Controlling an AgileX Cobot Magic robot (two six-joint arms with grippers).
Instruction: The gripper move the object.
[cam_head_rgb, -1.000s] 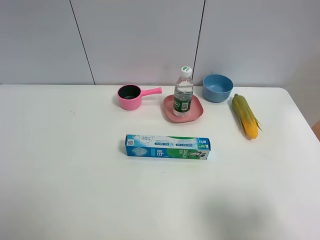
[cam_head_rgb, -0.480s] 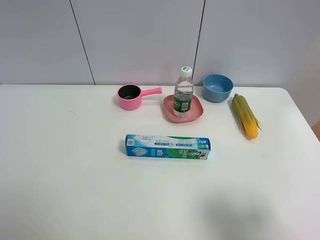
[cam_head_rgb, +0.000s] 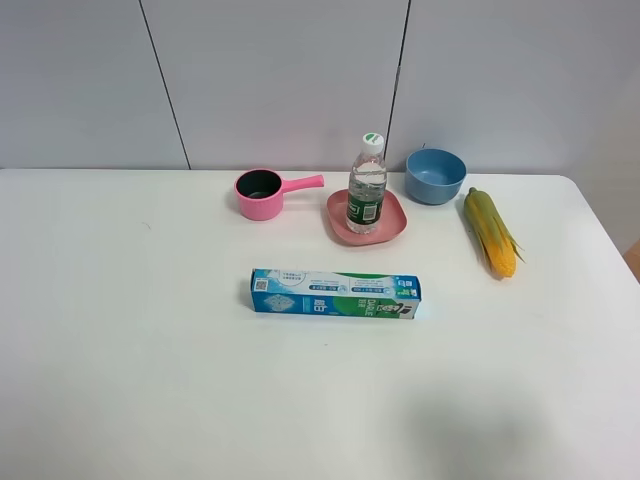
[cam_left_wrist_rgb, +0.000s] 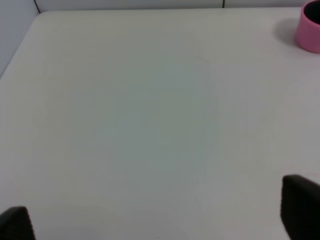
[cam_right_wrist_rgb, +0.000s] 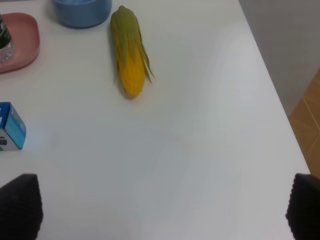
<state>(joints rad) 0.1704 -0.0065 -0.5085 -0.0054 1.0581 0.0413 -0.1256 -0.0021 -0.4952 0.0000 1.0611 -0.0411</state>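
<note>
The clear water bottle (cam_head_rgb: 367, 190) with a green-and-white cap and dark green label stands upright on a pink plate (cam_head_rgb: 397, 220) at the back of the white table. Only its edge shows in the right wrist view (cam_right_wrist_rgb: 4, 42). Neither gripper shows in the exterior high view. My left gripper (cam_left_wrist_rgb: 157, 220) is open and empty over bare table, only its black fingertips (cam_left_wrist_rgb: 300, 205) showing. My right gripper (cam_right_wrist_rgb: 162, 210) is open and empty, its fingertips (cam_right_wrist_rgb: 20, 205) wide apart, well short of the bottle.
A pink saucepan (cam_head_rgb: 260, 194) stands left of the plate, a blue bowl (cam_head_rgb: 435, 175) to its right. A corn cob (cam_head_rgb: 490, 232) lies at the right. A blue-green toothpaste box (cam_head_rgb: 335, 293) lies in front of the plate. The table's right edge (cam_right_wrist_rgb: 280, 100) is near.
</note>
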